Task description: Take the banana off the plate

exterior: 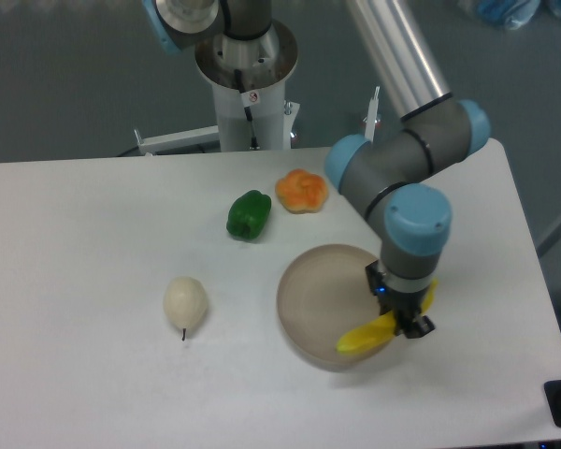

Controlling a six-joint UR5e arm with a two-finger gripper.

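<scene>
The bright yellow banana [364,338] hangs tilted in my gripper [407,323], which is shut on it above the right rim of the plate [309,299]. One end of the banana sticks out lower left over the dish, the other end shows at the right of the wrist. The tan round plate lies on the white table with nothing else in it. My fingers are mostly hidden by the wrist and the fruit.
A green pepper [249,214] and a lumpy orange fruit [302,190] lie behind the plate. A cream pear [185,302] lies to its left. The robot base [246,84] stands at the back edge. The table's right edge is near my arm.
</scene>
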